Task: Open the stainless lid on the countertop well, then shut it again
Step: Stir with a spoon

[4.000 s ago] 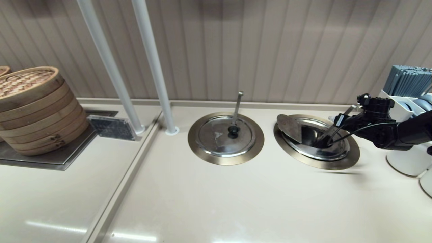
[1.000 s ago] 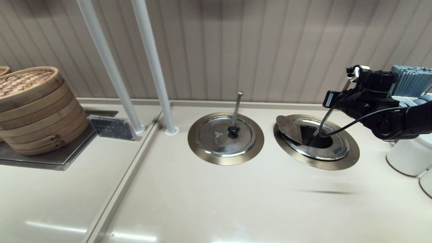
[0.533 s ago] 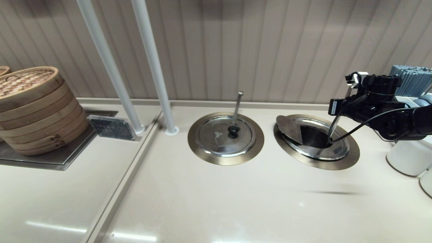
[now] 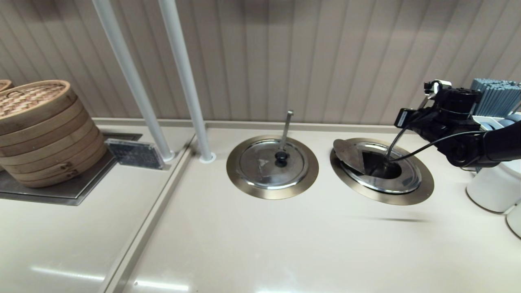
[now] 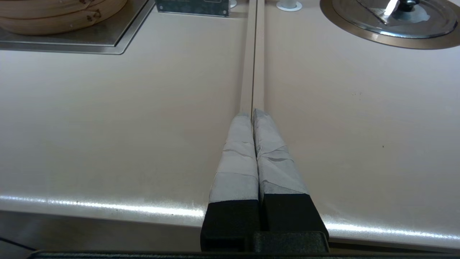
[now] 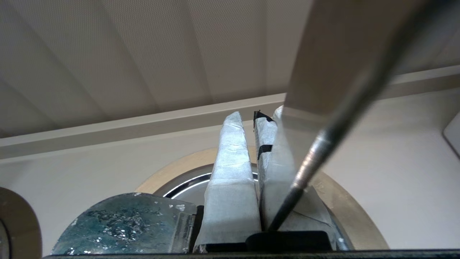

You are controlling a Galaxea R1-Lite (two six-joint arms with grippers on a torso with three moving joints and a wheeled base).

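The countertop well point(image 4: 421, 191) on the right has a brass-toned ring. Its stainless lid point(image 4: 403, 181) has a hinged flap point(image 4: 349, 156) folded up, which leaves a dark opening. The knob is hidden. My right gripper point(image 4: 401, 119) hovers above the well's far right side, shut on the ladle handle point(image 4: 393, 143), which runs steeply down into the opening. In the right wrist view the handle point(image 6: 325, 142) crosses my gripper point(image 6: 248, 117), with the flap's spotted underside point(image 6: 125, 223) beside it. My left gripper point(image 5: 252, 112) is shut and parked low over the counter seam.
The twin lid point(image 4: 264, 165) with a black knob and a near-vertical ladle handle point(image 4: 287, 126) sits shut, left of the well. Bamboo steamers point(image 4: 36, 130) stand far left, past two white poles point(image 4: 187, 81). White holders with chopsticks point(image 4: 494, 97) and a white cup point(image 4: 490, 191) crowd the right edge.
Over four seconds my right gripper rose from the well and the ladle handle turned steeper. In the last second it dipped slightly right, then came back up. The flap stayed up.
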